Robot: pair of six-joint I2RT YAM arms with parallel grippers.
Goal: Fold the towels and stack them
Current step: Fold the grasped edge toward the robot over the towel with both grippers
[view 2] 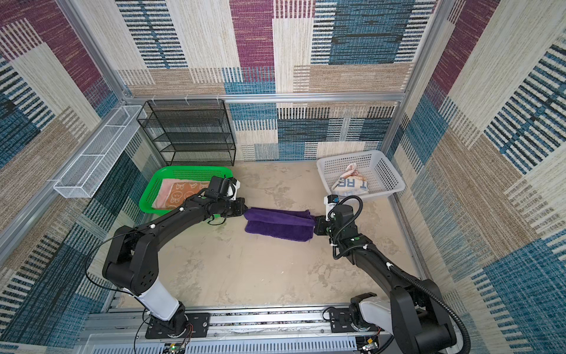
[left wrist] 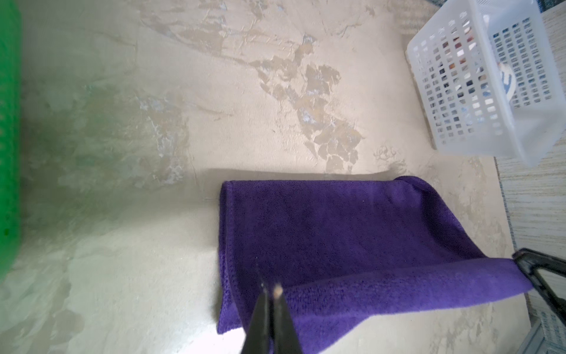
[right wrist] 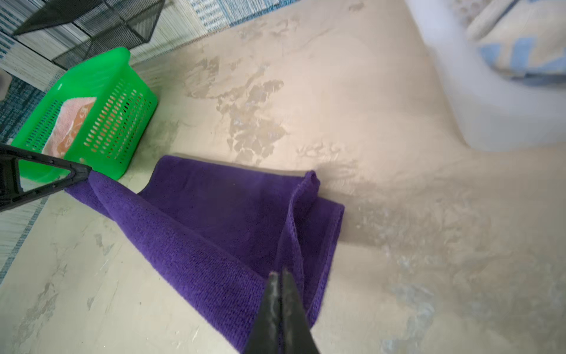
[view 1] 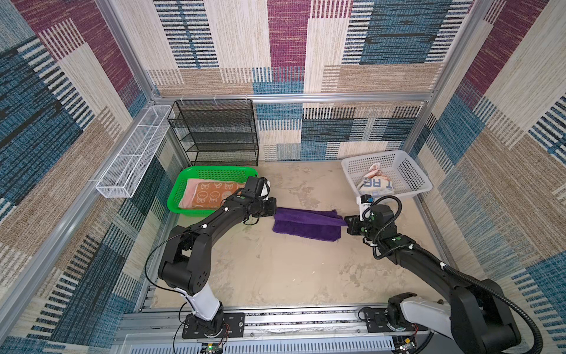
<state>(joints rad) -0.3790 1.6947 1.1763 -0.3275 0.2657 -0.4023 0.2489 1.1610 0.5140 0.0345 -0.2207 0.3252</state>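
The dark purple towel [view 1: 306,225] [view 2: 278,223] lies mid-table, partly doubled over. My left gripper [view 1: 274,211] [left wrist: 271,286] is shut on its left end, and my right gripper [view 1: 346,225] [right wrist: 279,272] is shut on its right end. Between them the far edge of the purple towel [left wrist: 398,288] [right wrist: 171,233] is held up as a raised band over the flat layer. The orange towel with white faces [view 1: 211,193] lies on the pink towel [view 1: 191,187] in the green basket [view 1: 214,168]. The lettered towel [view 1: 375,184] sits bunched in the white basket [view 1: 407,174].
A black mesh shelf [view 1: 217,131] stands against the back wall behind the green basket. A white wire rack [view 1: 134,150] hangs on the left wall. The white basket sits in the back right corner, close behind my right arm.
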